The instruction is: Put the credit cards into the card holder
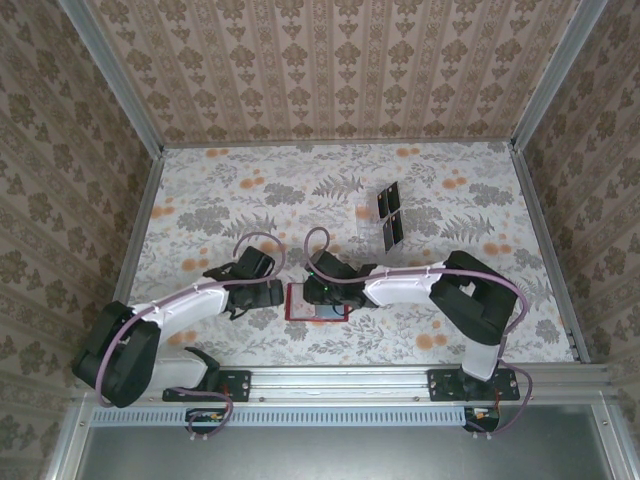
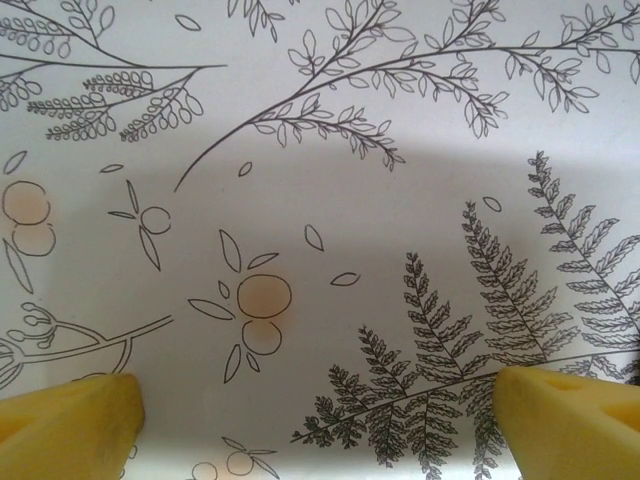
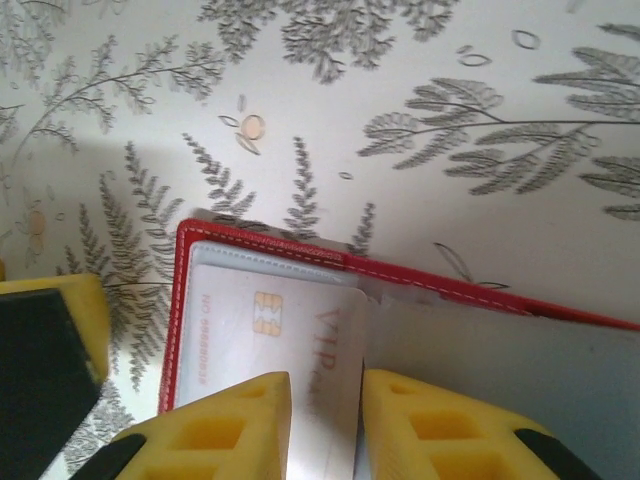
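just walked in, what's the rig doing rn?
The right end effector is down over the open red card holder. Its fingers are narrowly apart at the edge of a pale chip card lying flat inside the holder, and I can't tell if it grips the card. The left end effector hangs wide open beside the holder, holding nothing. Dark cards sit in a clear rack further back.

The table has a white cloth with grey ferns and orange flowers. Three walls around it have brown flowery paper.
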You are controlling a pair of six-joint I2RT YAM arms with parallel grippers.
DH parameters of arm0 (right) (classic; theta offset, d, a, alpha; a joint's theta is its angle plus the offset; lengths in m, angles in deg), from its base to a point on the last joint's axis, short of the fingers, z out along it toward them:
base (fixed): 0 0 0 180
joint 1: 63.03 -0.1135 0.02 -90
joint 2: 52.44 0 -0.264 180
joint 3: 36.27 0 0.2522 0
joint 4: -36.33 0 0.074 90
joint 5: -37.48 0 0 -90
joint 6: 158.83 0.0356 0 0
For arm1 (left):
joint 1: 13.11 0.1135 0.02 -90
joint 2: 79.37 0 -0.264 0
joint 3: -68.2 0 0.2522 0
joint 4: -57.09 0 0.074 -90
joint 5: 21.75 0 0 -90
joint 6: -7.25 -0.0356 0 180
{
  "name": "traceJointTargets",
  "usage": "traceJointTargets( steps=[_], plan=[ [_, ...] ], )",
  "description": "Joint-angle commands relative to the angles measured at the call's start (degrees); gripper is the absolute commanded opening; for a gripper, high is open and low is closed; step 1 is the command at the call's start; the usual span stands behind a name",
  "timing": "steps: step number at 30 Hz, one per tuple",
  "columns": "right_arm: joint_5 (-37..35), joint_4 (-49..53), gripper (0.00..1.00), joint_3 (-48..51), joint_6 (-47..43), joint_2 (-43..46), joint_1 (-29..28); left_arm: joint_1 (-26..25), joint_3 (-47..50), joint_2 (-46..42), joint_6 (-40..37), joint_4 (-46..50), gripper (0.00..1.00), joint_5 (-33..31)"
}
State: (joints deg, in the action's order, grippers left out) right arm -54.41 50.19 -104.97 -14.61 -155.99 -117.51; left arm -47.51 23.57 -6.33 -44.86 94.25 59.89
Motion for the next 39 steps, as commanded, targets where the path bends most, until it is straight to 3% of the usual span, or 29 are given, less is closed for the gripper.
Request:
traceJointTargets(
  steps=[1,7,14,20,39],
  plan=[
    [-2.7,-0.9,0.27,2.8,2.5,1.7,0.6,0.5,-2.0,1.2,-2.3,-4.5,1.00,4.3],
    [-3.5,-2.3,0.24,5.4,2.0,5.8,0.6,0.3,-1.2,-0.9,-2.1,-3.1,1.00,6.7],
    [-4.6,1.2,0.10,6.1,-0.6,12.2,0.4,-1.4,0.2,-2.6,-1.0,-2.5,1.00,7.7],
    [-3.5,1.2,0.00,6.0,0.3,11.2,-0.8,-2.9,0.1,-1.3,-0.4,-3.3,1.00,7.2],
    [-2.4,2.0,0.00,6.3,3.3,4.6,-2.5,-7.1,2.5,-1.2,1.4,-0.7,1.00,2.4]
  ],
)
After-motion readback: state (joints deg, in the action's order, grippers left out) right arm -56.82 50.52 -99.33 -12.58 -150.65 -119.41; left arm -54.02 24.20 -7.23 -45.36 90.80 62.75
